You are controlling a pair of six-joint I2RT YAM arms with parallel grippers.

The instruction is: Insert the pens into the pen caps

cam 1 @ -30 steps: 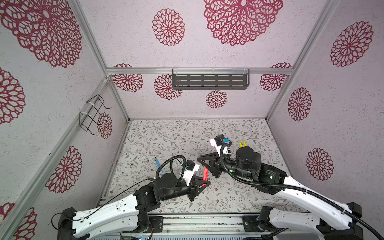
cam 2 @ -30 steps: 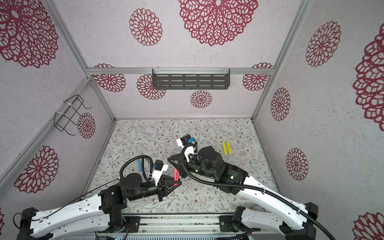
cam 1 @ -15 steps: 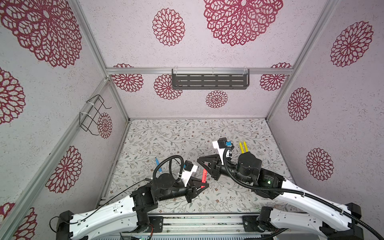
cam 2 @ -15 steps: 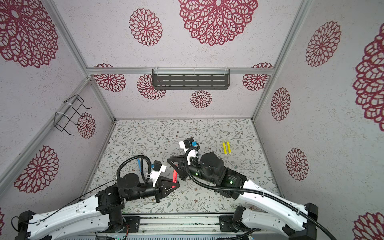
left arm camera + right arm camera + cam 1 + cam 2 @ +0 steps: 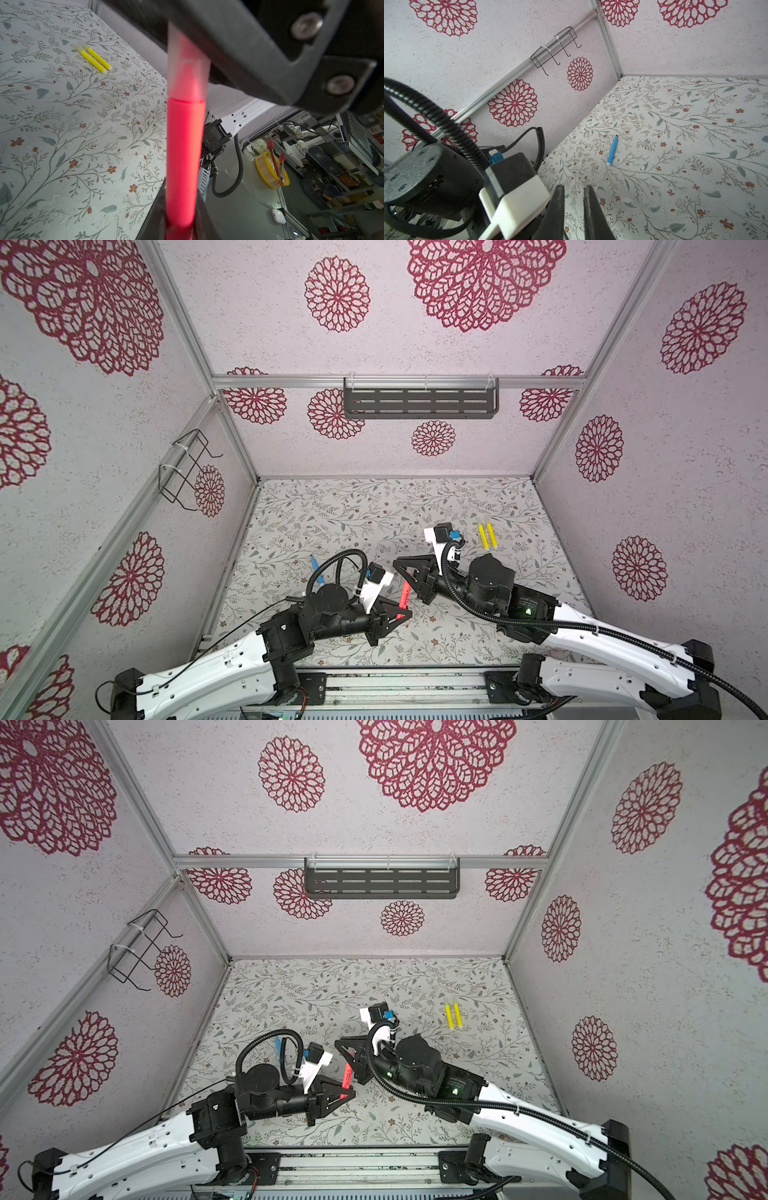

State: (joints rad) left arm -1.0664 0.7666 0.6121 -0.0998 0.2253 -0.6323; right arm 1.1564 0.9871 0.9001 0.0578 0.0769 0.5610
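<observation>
blue pen [image 5: 612,150], floral tabletop [image 5: 685,145], wire rack [image 5: 556,49]

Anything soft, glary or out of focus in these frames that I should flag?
Left wrist view: the pink-red pen and the clear cap over its tip sit close to the lens and look soft, while the yellow pens behind them are crisp. Right wrist view: the blue pen is sharp. In both top views: the floral mat is evenly lit, with no glare.

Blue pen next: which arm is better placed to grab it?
Left, probably: the blue pen lies beside the left arm. First the left gripper must release the pink-red pen; the right gripper is shut on its clear cap.
</observation>
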